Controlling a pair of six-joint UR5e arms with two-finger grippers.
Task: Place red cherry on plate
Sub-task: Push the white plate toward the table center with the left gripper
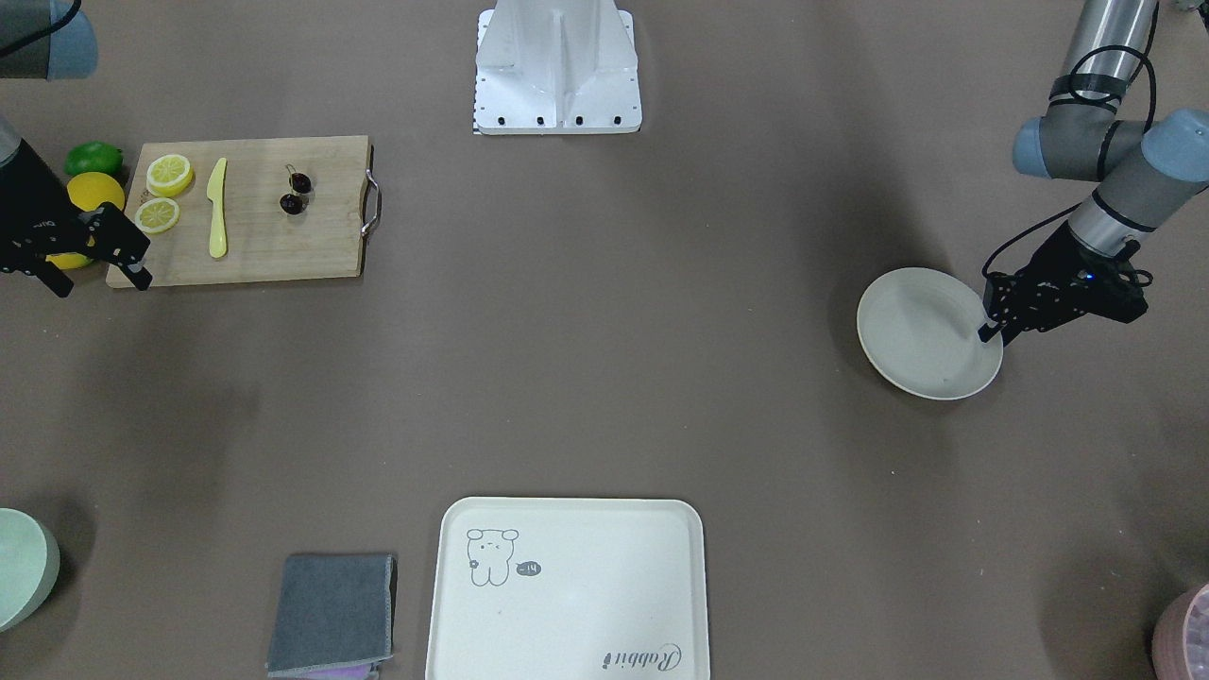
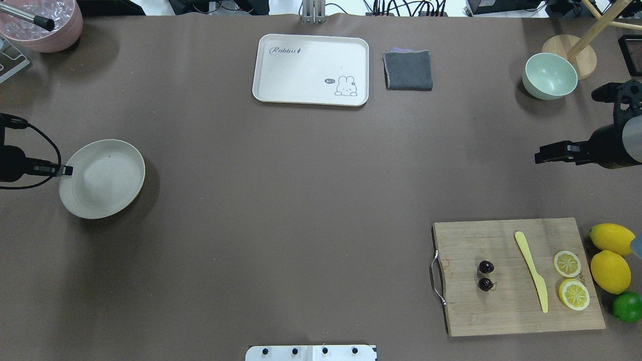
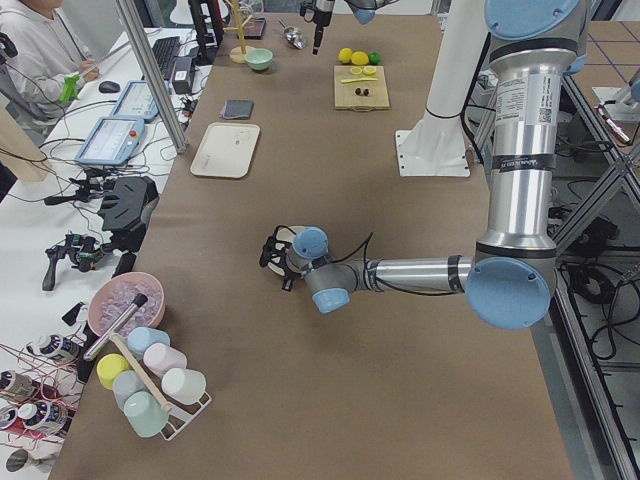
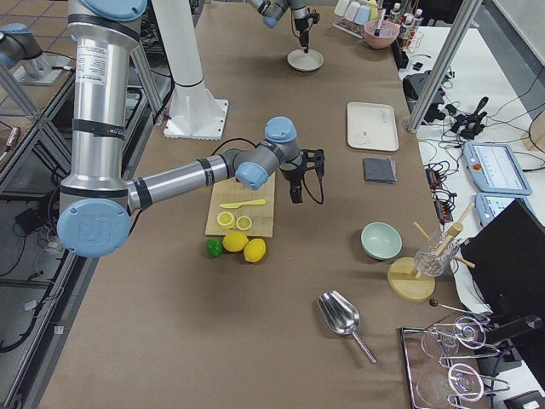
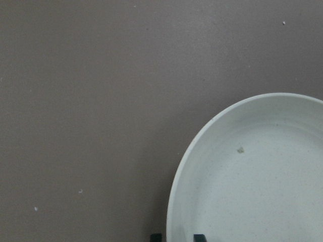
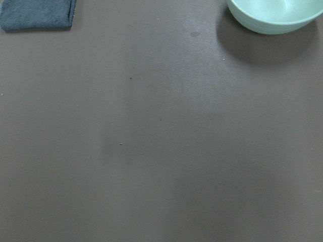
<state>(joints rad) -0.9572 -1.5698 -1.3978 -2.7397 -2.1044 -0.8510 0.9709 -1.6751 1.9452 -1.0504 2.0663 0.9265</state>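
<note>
The red cherry (image 1: pixel 295 194) (image 2: pixel 485 276), two dark glossy fruits joined by stems, lies on a wooden cutting board (image 1: pixel 283 246) (image 2: pixel 501 311). The off-white plate (image 1: pixel 921 331) (image 2: pixel 105 175) (image 5: pixel 252 191) sits at the opposite end of the table with nothing on it. My left gripper (image 1: pixel 992 332) (image 2: pixel 67 171) is at the plate's edge. In the left wrist view its two fingertips (image 5: pixel 156 236) straddle the rim closely, shut on it. My right gripper (image 1: pixel 102 281) (image 2: pixel 537 156) hovers open with nothing in it, beyond the board's lemon end and well apart from the cherry.
On the board are a yellow knife (image 2: pixel 531 271) and two lemon slices (image 2: pixel 567 263). Two lemons (image 2: pixel 610 271) and a lime (image 2: pixel 628 306) lie beside it. A cream tray (image 2: pixel 301 70), grey cloth (image 2: pixel 408 70), green bowl (image 2: pixel 549 75) and pink bowl (image 2: pixel 45 25) line the far edge.
</note>
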